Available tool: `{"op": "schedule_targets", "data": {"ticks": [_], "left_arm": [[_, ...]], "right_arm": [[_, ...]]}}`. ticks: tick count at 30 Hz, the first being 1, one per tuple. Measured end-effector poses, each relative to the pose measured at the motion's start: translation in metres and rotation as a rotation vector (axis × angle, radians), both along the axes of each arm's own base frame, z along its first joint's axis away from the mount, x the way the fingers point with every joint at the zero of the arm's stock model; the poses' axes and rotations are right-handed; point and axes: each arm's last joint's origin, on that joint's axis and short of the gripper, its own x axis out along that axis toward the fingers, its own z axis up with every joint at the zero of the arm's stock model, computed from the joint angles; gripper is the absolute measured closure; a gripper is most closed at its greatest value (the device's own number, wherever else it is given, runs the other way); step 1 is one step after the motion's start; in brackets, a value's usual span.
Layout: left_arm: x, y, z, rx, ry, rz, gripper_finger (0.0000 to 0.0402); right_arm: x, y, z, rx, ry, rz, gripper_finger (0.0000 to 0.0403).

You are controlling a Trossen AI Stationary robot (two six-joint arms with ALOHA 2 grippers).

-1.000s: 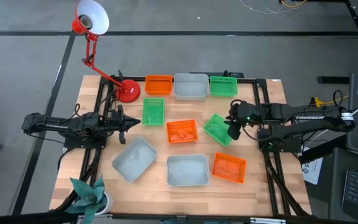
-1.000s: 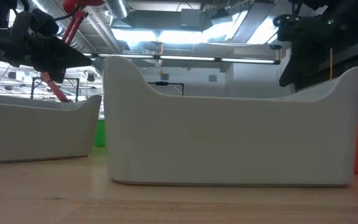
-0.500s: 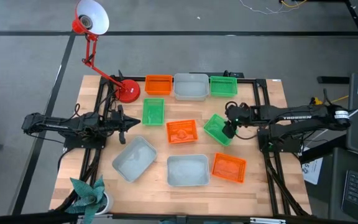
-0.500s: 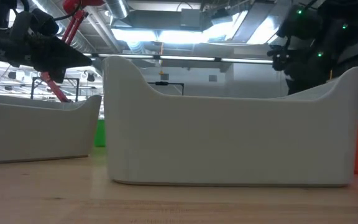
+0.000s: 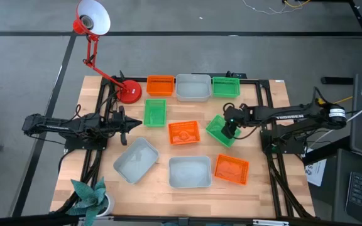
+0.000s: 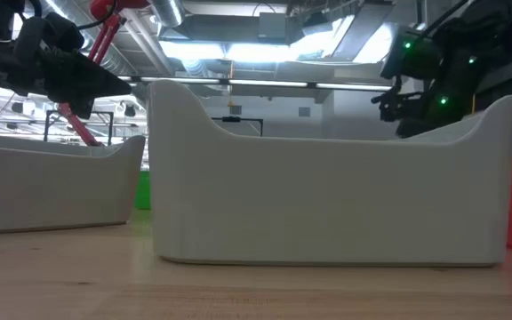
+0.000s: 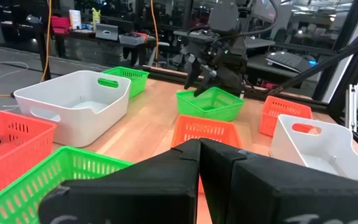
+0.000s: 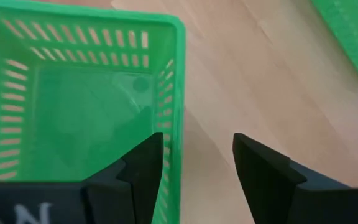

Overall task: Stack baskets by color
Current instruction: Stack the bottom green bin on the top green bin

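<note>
1. The right gripper (image 5: 229, 129) has moved in from the table's right side towards the middle – a second ago it hung off the tilted green basket's (image 5: 220, 130) right edge, and now it sits over that basket's right rim.
2. Its fingers (image 8: 143, 163) stand wide apart, wider than a second ago, and straddle the basket's rim (image 8: 178, 93): one finger is inside the basket, the other outside over the bare wood. Nothing is gripped.
3. That green basket lies askew in the table's middle right, just right of the centre orange basket (image 5: 183, 132); it has not shifted.
4. The left gripper (image 5: 132, 124) is unchanged – pinched shut on nothing, parked at the left edge of the table (image 5: 266, 188) beside another green basket (image 5: 155, 112).
5. The rest stay where they were: an orange basket (image 5: 160, 85), a pale grey basket (image 5: 193, 87) and a green one (image 5: 225, 86) line the far edge; two grey baskets (image 5: 136, 160) (image 5: 190, 171) and an orange basket (image 5: 232, 169) lie along the near side.
6. In the low view the right arm's wrist (image 6: 425, 76) now shows lower behind the nearest grey basket's wall (image 6: 327, 200).
</note>
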Motion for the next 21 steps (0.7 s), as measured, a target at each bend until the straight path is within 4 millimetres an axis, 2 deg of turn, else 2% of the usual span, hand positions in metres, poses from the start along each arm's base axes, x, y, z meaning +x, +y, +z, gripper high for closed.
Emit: {"op": "schedule_targets", "data": {"ticks": [3,6,8,10,12,16,21], "left_arm": [[0.0,0.0,-0.001,0.0,0.011,0.0,0.0401],[0.0,0.0,-0.003,0.001,0.036,0.0,0.0401],[0.0,0.0,-0.004,-0.001,0.04,0.0,0.0401],[0.0,0.0,-0.004,0.0,0.039,0.0,0.0401],[0.0,0.0,-0.004,0.0,0.039,0.0,0.0401],[0.0,0.0,-0.004,0.0,0.037,0.0,0.0401],[0.0,0.0,-0.004,0.0,0.038,0.0,0.0401]], "right_arm": [[0.004,-0.001,-0.005,0.049,-0.006,0.013,0.022],[0.006,-0.001,-0.009,0.069,0.01,0.019,0.0254],[0.007,-0.001,-0.012,0.081,0.021,0.024,0.0296],[0.008,-0.001,-0.011,0.083,0.026,0.04,0.0358],[0.013,-0.001,-0.003,0.068,0.014,0.094,0.0387],[0.027,-0.005,0.037,-0.02,0.035,0.218,0.0398],[0.036,-0.018,0.119,-0.297,0.13,0.232,0.04]]}}
